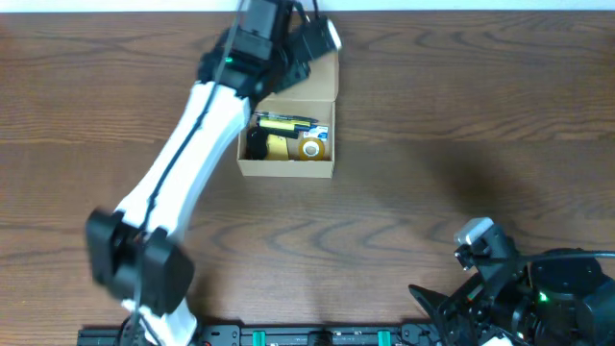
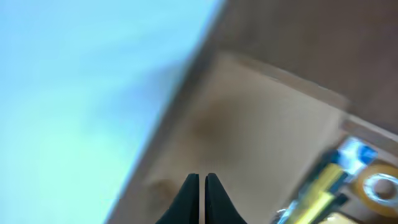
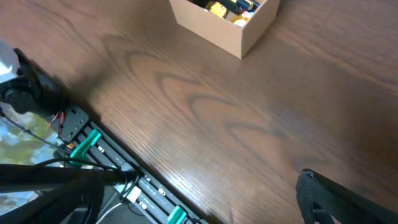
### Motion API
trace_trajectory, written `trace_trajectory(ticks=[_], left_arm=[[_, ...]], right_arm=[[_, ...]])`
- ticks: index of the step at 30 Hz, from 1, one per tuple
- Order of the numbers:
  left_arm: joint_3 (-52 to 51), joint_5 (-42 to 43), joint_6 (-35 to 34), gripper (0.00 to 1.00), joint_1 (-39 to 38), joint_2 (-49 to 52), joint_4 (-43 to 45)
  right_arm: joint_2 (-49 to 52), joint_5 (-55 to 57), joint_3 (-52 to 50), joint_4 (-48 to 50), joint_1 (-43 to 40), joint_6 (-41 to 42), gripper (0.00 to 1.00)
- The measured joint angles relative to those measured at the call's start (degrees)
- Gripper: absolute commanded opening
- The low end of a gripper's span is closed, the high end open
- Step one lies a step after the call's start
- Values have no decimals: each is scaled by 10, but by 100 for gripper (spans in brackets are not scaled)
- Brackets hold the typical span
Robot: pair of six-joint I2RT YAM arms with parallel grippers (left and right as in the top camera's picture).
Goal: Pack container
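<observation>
The tan cardboard container (image 1: 286, 167) stands open at the back middle of the table, its hinged lid (image 1: 312, 85) raised behind it. Inside lie a yellow tape roll (image 1: 310, 146) and a yellow-and-black item (image 1: 283, 123). My left gripper (image 1: 309, 58) is at the lid's far side. In the left wrist view its fingers (image 2: 203, 179) are shut with the blurred lid (image 2: 261, 118) right in front, and the tape roll (image 2: 377, 186) is at the lower right. My right gripper (image 1: 437, 309) rests open and empty at the front right. The right wrist view shows both of its fingers (image 3: 311, 190) and the container (image 3: 211, 28) far off.
A black rail with green clips (image 3: 93, 146) and cables runs along the table's front edge. A pale blue surface (image 2: 74, 93) lies past the table's far edge, close behind the lid. Bare wood lies between the container and the right arm.
</observation>
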Motion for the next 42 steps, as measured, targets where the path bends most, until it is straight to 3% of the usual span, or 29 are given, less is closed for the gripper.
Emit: trace_trajectory(ticks=[6,10,13,18,22,36,42], left_arm=[[6,-130,-75,6,39,-61,0],[6,-156,-139,6,103,-57,-5],[6,-115,-177,6,170,-52,-4],[6,24,-213,6,280,-33,7],[6,99,-260,6,331,2,38],[6,160,-459,6,322,166,69],[6,162,-494,6,321,179,100]], right_arm=[[0,0,0,0,0,0,99],[0,0,0,0,0,0,99],[0,0,0,0,0,0,99],[0,0,0,0,0,0,99],[0,0,0,0,0,0,99],[0,0,0,0,0,0,99],[0,0,0,0,0,0,99]])
